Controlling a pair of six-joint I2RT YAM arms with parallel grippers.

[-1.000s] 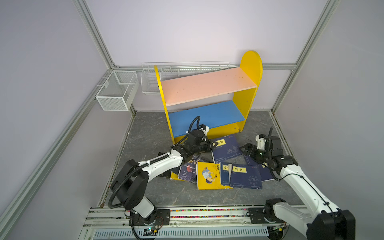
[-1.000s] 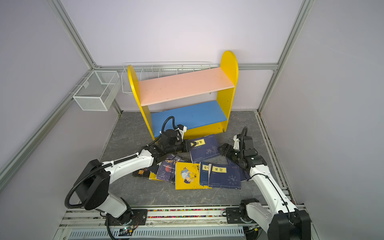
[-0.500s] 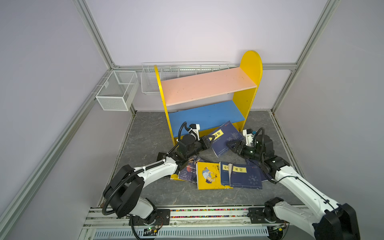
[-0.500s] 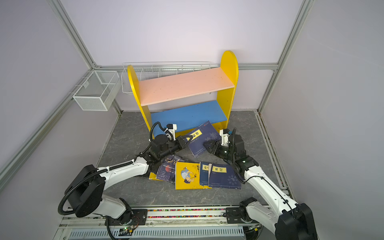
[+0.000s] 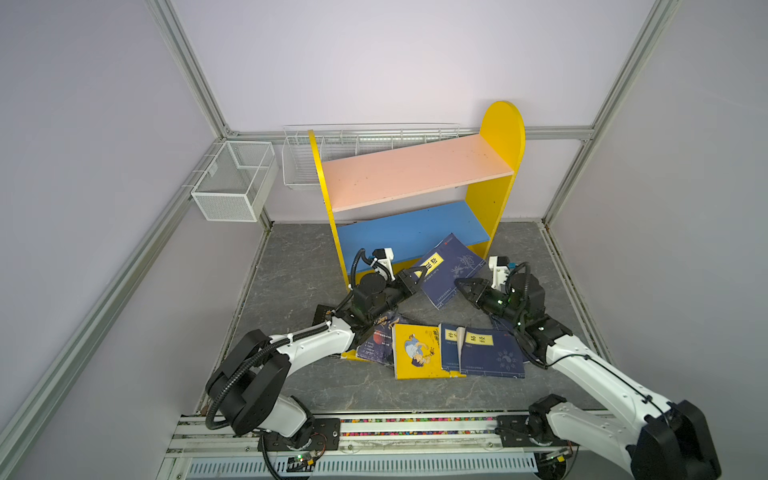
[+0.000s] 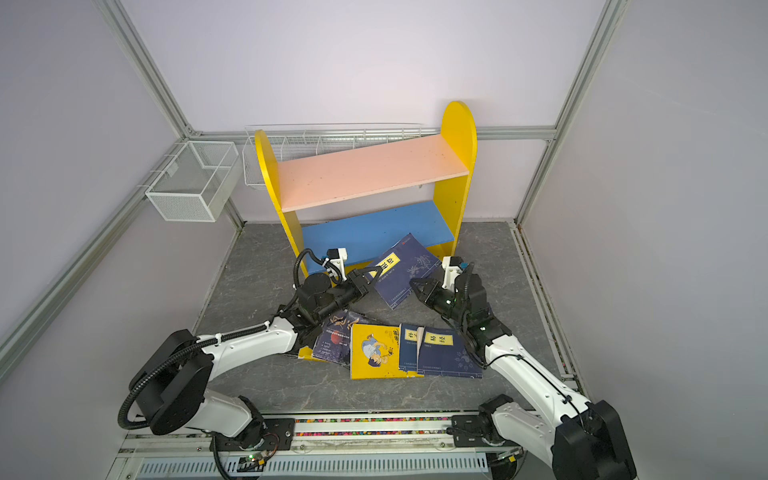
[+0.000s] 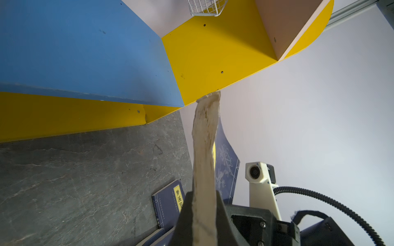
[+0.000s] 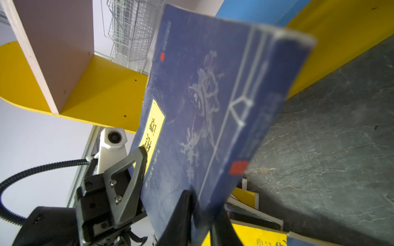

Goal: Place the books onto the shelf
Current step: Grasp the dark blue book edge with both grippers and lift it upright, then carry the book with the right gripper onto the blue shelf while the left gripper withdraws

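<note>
In both top views a navy book (image 5: 453, 270) (image 6: 409, 266) with a yellow label hangs tilted above the grey tabletop (image 5: 299, 266), just in front of the shelf (image 5: 494, 195) and its blue lower board (image 5: 411, 230). It rests on neither board. The left fingers (image 5: 411, 274) (image 6: 365, 276) pinch its label edge, and the right fingers (image 5: 467, 286) (image 6: 422, 286) meet the opposite lower corner. The other books (image 5: 488, 351), among them a yellow cartoon book (image 5: 417, 351), lie flat and overlapping on the tabletop between the two arms.

The left wrist view shows the left fingers (image 7: 184, 217) pressed onto the navy book's cream page edge (image 7: 205, 149), which runs toward the shelf's yellow side panel (image 7: 213, 59). Another navy book (image 7: 168, 204) lies flat on the tabletop beside them.

In the right wrist view the right fingers (image 8: 181, 213) are closed on the navy book's (image 8: 202, 95) near corner, though this part is blurred. The left fingers (image 8: 132, 170) clamp the far edge beside the label.
</note>
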